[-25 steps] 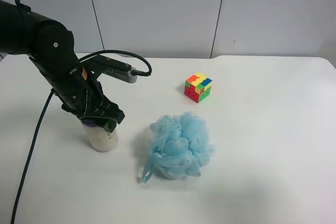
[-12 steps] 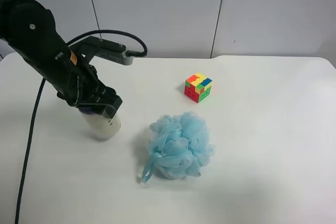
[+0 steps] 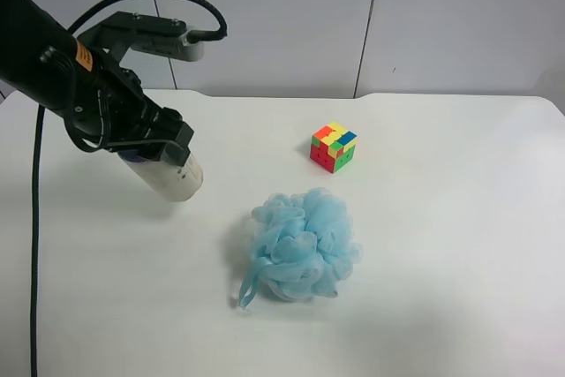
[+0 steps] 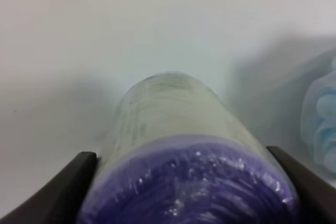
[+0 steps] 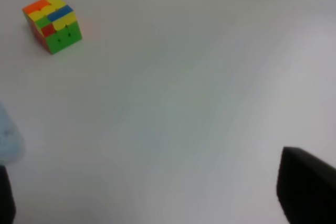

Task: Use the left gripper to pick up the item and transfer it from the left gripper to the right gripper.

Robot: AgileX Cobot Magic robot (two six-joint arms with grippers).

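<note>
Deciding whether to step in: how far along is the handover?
Done: the left gripper is shut on the item, which hangs tilted above the table. In hand: the lift, presumably toward a handover. Left: the transfer itself; the right gripper is open, empty, well away from the puzzle cube, and absent from the exterior high view.

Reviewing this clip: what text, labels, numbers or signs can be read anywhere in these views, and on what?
Nothing can be quoted.
Orange label on the left arm: too small to read.
Faint dark print on the side of the item: blurred, unreadable.
Puzzle cube: coloured squares only, no text visible.
Blue pouf: no text visible.
</note>
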